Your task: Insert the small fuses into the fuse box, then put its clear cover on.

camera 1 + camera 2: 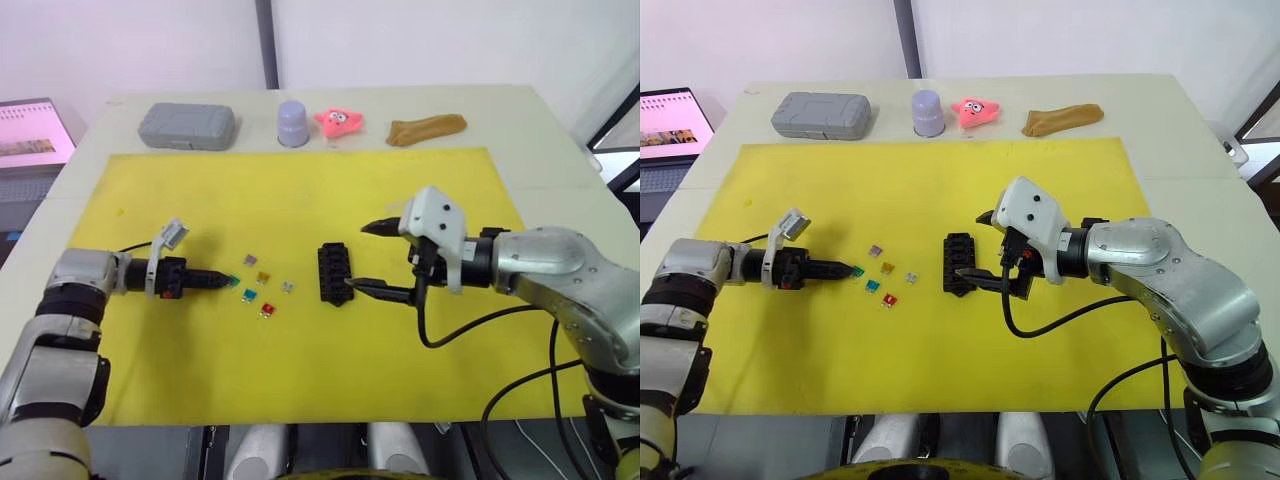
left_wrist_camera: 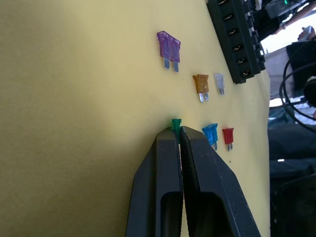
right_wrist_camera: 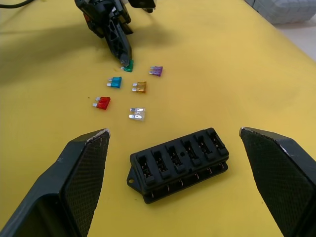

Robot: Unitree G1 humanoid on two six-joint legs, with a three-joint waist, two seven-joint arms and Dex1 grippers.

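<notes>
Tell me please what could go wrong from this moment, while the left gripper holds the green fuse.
1. The left gripper pinches the green fuse only at its very tip, so it may slip or twist.
2. The blue fuse lies close beside the fingers and could be knocked.
3. The right gripper is open and clear of the fuse box, so the box may shift when a fuse is pressed in.

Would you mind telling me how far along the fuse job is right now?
No fuse is seated yet: the fuse box has empty slots. In hand: the left gripper is shut on the green fuse. The right gripper is open and clear of the box. Five fuses remain.
</notes>
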